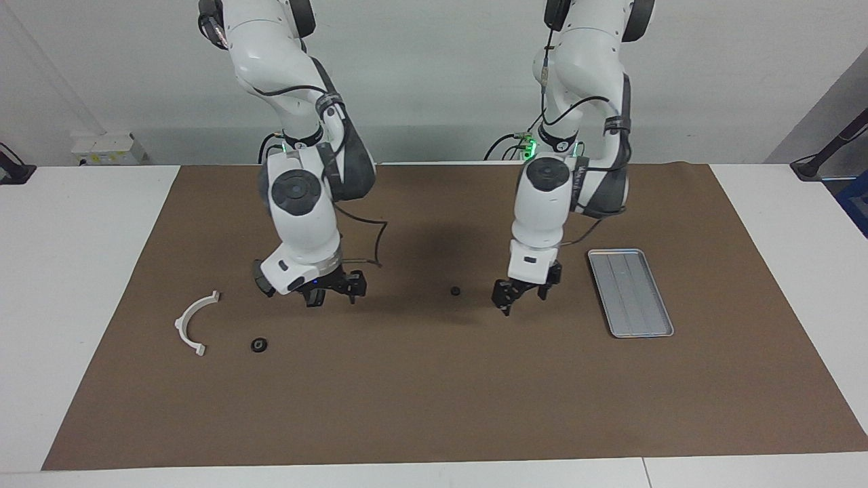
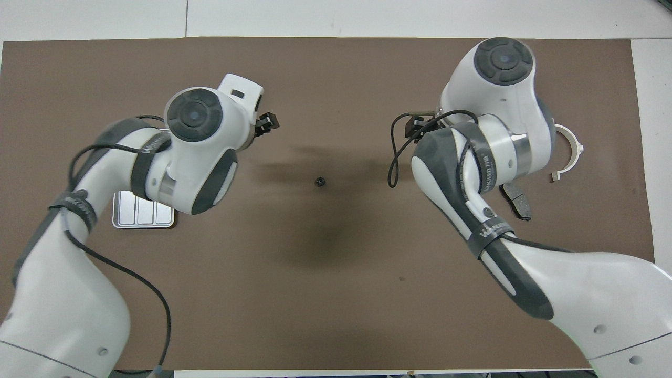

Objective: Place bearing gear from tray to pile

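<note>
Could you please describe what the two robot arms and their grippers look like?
Both arms have glossy white rounded shells with dark grey joint sections and round dark caps on the wrist joints. Thin black cables loop along the forearms, held by dark straps with white lettering. The left gripper and right gripper are small and black, each under a white wrist block. Green lights glow by the bases.
</note>
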